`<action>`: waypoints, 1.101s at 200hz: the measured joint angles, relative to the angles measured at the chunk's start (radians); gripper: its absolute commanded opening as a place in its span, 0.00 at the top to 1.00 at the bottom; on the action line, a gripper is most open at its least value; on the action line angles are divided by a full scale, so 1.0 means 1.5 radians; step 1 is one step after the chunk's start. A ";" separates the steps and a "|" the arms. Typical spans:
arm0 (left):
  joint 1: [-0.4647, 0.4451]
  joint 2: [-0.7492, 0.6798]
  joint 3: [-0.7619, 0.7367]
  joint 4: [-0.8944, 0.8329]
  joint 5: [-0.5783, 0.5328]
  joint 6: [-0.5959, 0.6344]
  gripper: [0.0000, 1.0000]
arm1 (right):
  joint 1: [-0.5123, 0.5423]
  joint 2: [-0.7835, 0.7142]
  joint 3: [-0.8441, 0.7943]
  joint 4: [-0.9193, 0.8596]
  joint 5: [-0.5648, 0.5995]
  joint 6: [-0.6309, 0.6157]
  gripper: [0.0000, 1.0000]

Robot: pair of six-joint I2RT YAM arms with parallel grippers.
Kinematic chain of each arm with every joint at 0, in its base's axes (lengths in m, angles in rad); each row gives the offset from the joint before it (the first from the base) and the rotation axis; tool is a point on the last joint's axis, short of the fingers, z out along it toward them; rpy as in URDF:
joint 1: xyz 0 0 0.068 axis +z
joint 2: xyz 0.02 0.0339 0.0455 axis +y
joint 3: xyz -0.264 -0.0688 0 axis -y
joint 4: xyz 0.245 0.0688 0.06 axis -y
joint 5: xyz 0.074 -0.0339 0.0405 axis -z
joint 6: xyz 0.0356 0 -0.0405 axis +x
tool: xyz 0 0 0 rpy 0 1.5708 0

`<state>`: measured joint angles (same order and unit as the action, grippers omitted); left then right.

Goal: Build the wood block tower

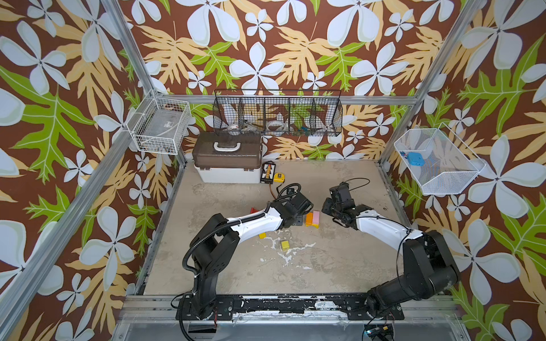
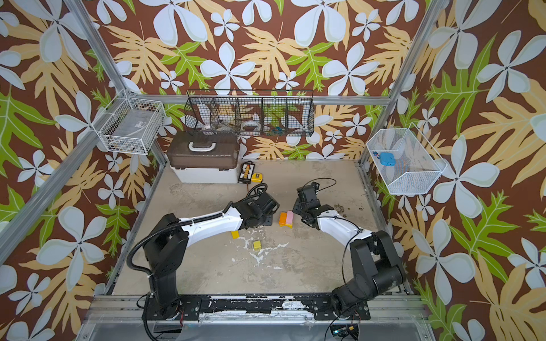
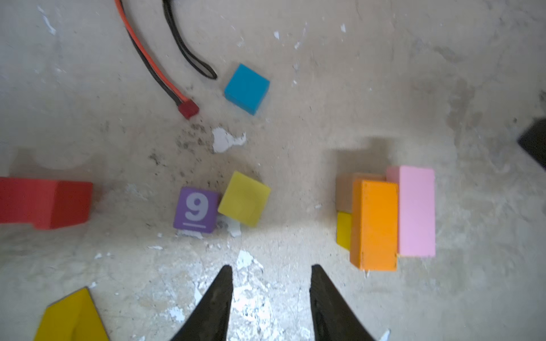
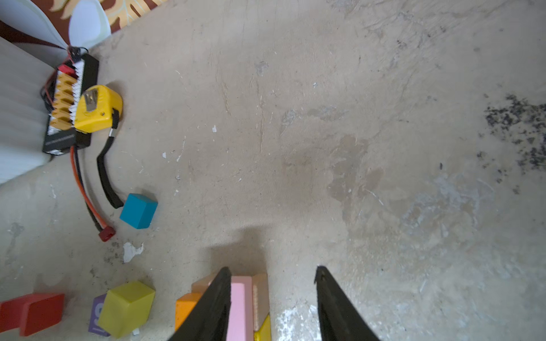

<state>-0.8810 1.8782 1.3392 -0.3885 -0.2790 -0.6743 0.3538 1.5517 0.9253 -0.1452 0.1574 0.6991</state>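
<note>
Mid-table, we see the tower (image 1: 312, 220) barely begun: an orange bar (image 3: 375, 224) and a pink bar (image 3: 416, 211) lie side by side on yellow and tan pieces. The left gripper (image 3: 270, 267) hangs released and empty near the purple 9 cube (image 3: 195, 210). The right gripper (image 4: 272, 268) is spread too, holding nothing, over the pink bar.

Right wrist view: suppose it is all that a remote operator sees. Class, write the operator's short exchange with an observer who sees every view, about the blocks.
Operator: What digit is on the purple block? The yellow-green cube hides half of it.
Observer: In the left wrist view that block bears a white 9.
Operator: Is any block outside my picture?
Observer: Yes. In both top views a yellow cube lies by itself near the front.
</note>
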 measured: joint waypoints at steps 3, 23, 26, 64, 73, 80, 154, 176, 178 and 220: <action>-0.002 -0.005 -0.012 0.010 0.007 0.001 0.55 | 0.000 0.005 0.004 -0.002 -0.001 0.000 0.56; -0.010 -0.016 -0.048 0.049 0.035 0.012 0.56 | 0.000 0.035 0.028 -0.010 -0.002 -0.017 0.57; -0.011 -0.015 -0.050 0.053 0.039 0.014 0.56 | 0.000 0.039 0.031 -0.012 -0.004 -0.018 0.57; -0.026 0.006 -0.053 0.093 0.065 0.031 0.56 | 0.000 0.079 0.054 -0.022 -0.026 -0.036 0.59; -0.028 0.010 -0.053 0.096 0.069 0.031 0.57 | 0.000 0.086 0.056 -0.023 -0.038 -0.038 0.60; -0.031 0.012 -0.052 0.098 0.072 0.031 0.57 | 0.000 0.092 0.057 -0.023 -0.039 -0.039 0.60; -0.032 0.070 -0.007 0.104 0.074 0.031 0.57 | 0.002 0.107 0.060 -0.028 -0.067 -0.048 0.61; -0.032 0.084 0.007 0.102 0.073 0.031 0.57 | 0.004 0.109 0.060 -0.028 -0.068 -0.048 0.62; -0.032 0.085 0.007 0.102 0.073 0.031 0.57 | 0.004 0.109 0.060 -0.028 -0.068 -0.048 0.62; -0.032 0.098 0.027 0.092 0.068 0.031 0.57 | 0.008 0.112 0.058 -0.028 -0.068 -0.048 0.63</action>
<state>-0.9283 2.0247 1.3792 -0.2504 -0.1764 -0.6273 0.3664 1.7199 1.0119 -0.1875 0.0559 0.6277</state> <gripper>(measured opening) 0.431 0.376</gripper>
